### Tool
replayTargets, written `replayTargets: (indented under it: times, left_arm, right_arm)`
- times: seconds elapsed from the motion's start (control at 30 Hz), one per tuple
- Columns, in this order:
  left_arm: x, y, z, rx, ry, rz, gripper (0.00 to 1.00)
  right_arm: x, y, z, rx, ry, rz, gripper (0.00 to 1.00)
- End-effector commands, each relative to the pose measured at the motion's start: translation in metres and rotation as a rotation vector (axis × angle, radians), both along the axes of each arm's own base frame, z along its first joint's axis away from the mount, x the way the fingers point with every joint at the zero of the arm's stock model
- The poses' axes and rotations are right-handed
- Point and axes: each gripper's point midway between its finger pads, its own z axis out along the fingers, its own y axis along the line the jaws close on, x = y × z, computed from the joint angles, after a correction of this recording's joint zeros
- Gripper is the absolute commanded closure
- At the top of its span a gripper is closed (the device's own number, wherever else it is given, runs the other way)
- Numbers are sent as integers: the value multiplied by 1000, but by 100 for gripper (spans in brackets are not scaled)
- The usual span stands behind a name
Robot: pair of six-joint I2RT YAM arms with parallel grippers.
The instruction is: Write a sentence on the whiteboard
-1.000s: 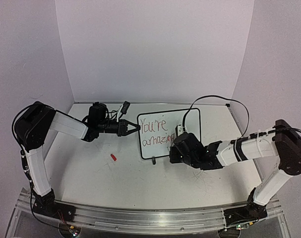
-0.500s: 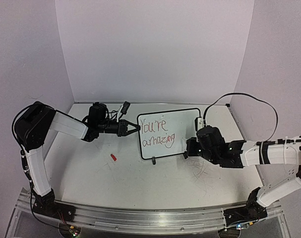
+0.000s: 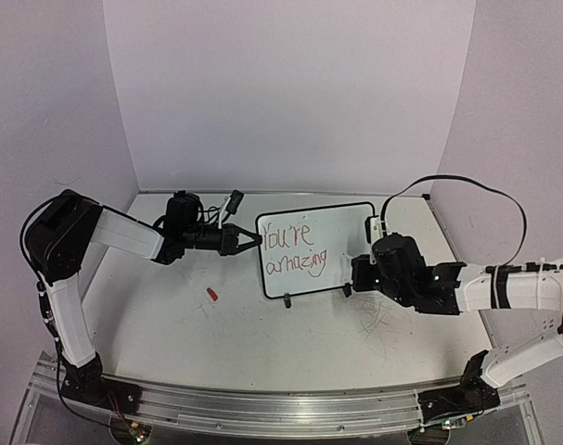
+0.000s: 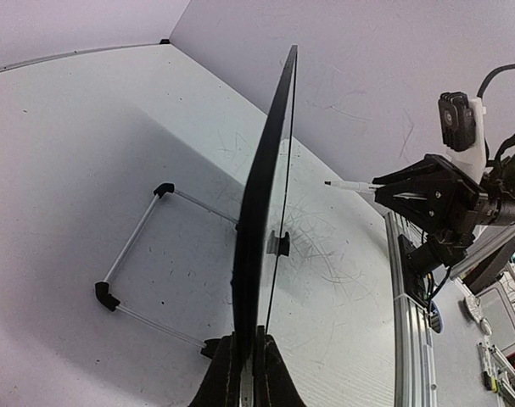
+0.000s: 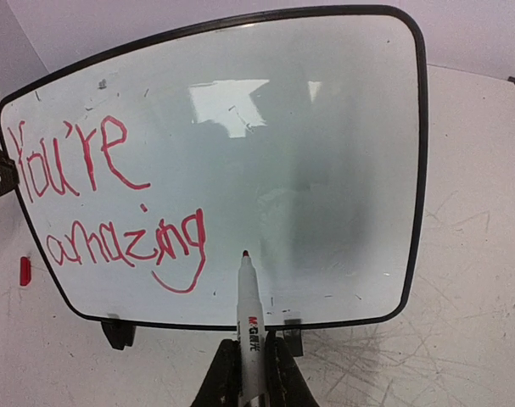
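Note:
The whiteboard (image 3: 341, 232) stands upright on its feet at the table's middle, and shows edge-on (image 4: 261, 220) in the left wrist view. My left gripper (image 3: 253, 239) is shut on its left edge, jaws clamped on the black frame (image 4: 247, 373). The sentence (image 5: 104, 203) is red and reads "You're amazing" in two lines (image 3: 292, 248). My right gripper (image 5: 250, 373) is shut on a white marker (image 5: 249, 314) with a red tip. The tip points at the board just right of the "g"; from the left wrist the marker (image 4: 350, 185) looks a little off the surface.
A red marker cap (image 3: 211, 294) lies on the table left of the board, also seen past the board's corner (image 5: 25, 270). A wire stand (image 4: 130, 254) props the board from behind. Grey scribble scuffs (image 3: 383, 320) mark the tabletop. An aluminium rail (image 3: 262, 403) runs along the near edge.
My right arm has drawn back to the right from the board's lower middle, uncovering the finished "g" of "amazing". The left gripper and the board have not moved.

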Motion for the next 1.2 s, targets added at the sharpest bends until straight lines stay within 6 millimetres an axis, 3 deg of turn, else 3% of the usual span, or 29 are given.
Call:
replayTargets:
  times: [0.0,0.43,0.73,1.17]
  left_arm:
    - [-4,-2,5,21,-18,-10,100]
    - [-3,-1,6,31,-22,-8,100]
    - [-4,-2,5,32,-16,-14,100]
    - [-3,-3,6,31,-16,-16,100]
  right_arm:
    - [3,-7,11,-23,-39,-4,100]
    - [12,-11,13,-5,-48,-4,100]
    - [24,8,10,-27,-41,31,100]
    - [42,18,23,-26,-95,5,100]
